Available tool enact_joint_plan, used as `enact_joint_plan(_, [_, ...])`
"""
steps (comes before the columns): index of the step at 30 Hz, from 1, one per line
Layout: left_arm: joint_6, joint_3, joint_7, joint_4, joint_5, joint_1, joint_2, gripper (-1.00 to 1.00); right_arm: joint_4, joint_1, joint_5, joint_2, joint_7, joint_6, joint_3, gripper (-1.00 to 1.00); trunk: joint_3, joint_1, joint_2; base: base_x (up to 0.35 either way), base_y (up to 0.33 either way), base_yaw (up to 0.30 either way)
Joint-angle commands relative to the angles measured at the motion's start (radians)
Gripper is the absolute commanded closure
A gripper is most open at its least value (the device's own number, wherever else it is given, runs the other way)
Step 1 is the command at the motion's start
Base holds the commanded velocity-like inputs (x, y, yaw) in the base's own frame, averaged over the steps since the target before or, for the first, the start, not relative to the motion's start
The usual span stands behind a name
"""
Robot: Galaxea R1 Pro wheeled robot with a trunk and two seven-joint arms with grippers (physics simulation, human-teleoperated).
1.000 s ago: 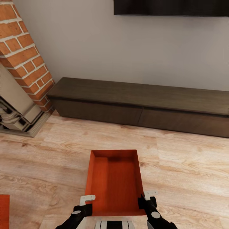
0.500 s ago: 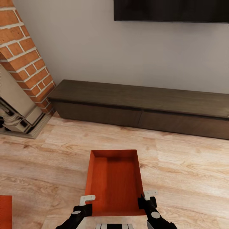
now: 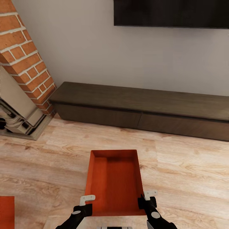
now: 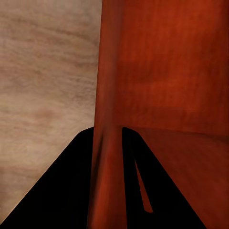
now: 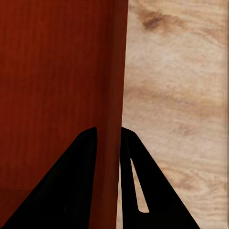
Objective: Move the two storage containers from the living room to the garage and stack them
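Left gripper (image 3: 83, 203) is clamped on the near left wall of the bin (image 3: 114, 181), and the right gripper (image 3: 147, 198) is clamped on the near right wall; each wrist view shows a wall pinched between two dark fingers (image 4: 71, 186) (image 5: 71, 186). Both grips sit at the near end, low in the frame, so the far end of the bin hangs out unsupported. To carry it well, I would keep both wrists level and move them as one, since any twist between the arms could pry a thin wall out of a pinch. Slow turns of the base should help, with the load held close to the trunk.

That bin sits at lower centre of the head view, above the plank floor (image 3: 184, 178); it looks lifted, though I cannot be sure. It is orange-red, rectangular and open-topped, with plain flat walls and nothing inside. A second bin (image 3: 6, 212) shows as an orange-red corner at the lower left edge. Beyond lie the cabinet (image 3: 143, 108), the fireplace (image 3: 22, 60) at upper left and the TV (image 3: 171, 12) at the top
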Motion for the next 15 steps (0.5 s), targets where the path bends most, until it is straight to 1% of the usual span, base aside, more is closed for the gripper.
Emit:
enact_joint_plan(1, [-0.013, 0.005, 0.025, -0.005, -0.015, 0.000, 0.001, 1.00, 0.004, 0.000, -0.022, -0.001, -0.010, -0.005, -0.019, 1.00, 0.003, -0.004, 0.007, 0.000, 0.000, 0.000])
enact_joint_plan(15, [-0.013, 0.004, 0.025, -0.007, -0.015, 0.000, 0.001, 1.00, 0.004, 0.000, -0.022, -0.002, -0.010, -0.006, -0.019, 1.00, 0.047, -0.058, 0.105, 0.000, 0.000, 0.000])
